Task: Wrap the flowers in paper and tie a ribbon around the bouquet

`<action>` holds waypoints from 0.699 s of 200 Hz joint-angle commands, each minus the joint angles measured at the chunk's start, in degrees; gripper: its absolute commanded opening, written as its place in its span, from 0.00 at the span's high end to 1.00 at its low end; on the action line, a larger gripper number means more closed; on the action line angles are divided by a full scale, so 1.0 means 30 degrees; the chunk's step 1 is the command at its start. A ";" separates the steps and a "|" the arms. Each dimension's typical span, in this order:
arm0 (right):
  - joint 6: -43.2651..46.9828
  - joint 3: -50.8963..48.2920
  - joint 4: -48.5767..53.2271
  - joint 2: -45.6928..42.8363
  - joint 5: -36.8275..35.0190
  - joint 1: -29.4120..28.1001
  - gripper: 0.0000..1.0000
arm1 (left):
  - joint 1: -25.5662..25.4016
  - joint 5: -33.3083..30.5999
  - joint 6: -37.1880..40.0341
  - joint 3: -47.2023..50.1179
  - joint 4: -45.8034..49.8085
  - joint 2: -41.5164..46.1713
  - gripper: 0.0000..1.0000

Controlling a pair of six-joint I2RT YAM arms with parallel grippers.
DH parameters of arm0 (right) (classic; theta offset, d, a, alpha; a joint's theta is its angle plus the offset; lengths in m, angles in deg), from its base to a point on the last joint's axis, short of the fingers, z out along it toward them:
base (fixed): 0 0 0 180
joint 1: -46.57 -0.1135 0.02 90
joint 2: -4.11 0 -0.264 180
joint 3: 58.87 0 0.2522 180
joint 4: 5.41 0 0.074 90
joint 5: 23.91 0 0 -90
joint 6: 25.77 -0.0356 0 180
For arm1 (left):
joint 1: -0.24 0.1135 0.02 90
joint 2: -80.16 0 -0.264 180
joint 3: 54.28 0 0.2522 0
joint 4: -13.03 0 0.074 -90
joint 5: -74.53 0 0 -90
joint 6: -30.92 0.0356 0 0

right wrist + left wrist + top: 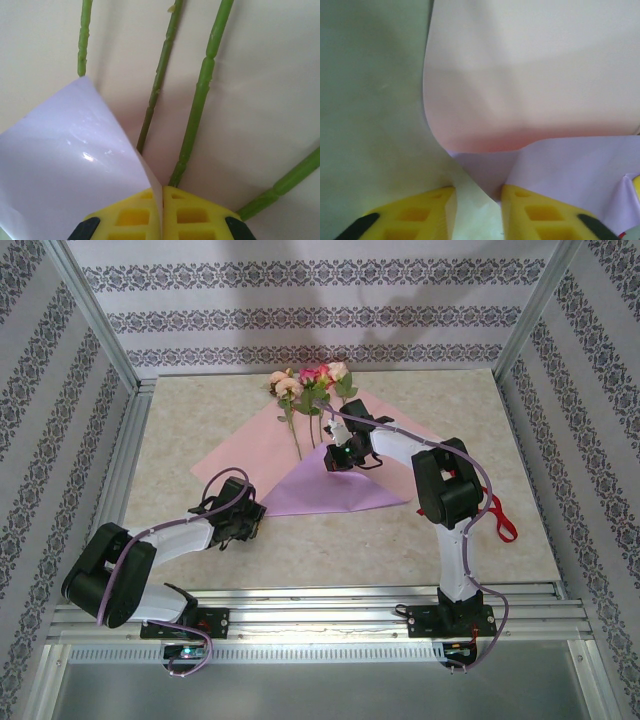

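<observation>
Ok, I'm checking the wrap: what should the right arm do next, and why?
Probably draw the paper's folded corner further across the stems. The right gripper is shut on that corner, purple face up, but the fold reaches only two of the four stems in the wrist view; the rest lie bare on the pink face.

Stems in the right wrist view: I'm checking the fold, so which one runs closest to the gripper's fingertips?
The third stem from the left, thick and knobbly: it ends at the right gripper, which pinches the paper; the others lie farther off.
</observation>
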 commanded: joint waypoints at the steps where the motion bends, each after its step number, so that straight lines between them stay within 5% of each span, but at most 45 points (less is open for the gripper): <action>1: -0.0267 0.0287 0.0326 0.0377 0.0363 0.0286 1.00 | -0.0048 -0.1996 -0.0173 0.0307 -0.4005 -0.1086 0.74; 108: -0.0359 -0.0125 0.0122 0.0056 0.0334 0.0335 1.00 | 0.0029 -0.2672 -0.0037 0.0098 -0.3184 0.0092 1.00; 140: -0.0911 -0.0549 -0.0340 -0.0715 -0.0105 0.0334 1.00 | 0.0020 -0.2725 -0.0099 0.0084 -0.2511 0.0889 1.00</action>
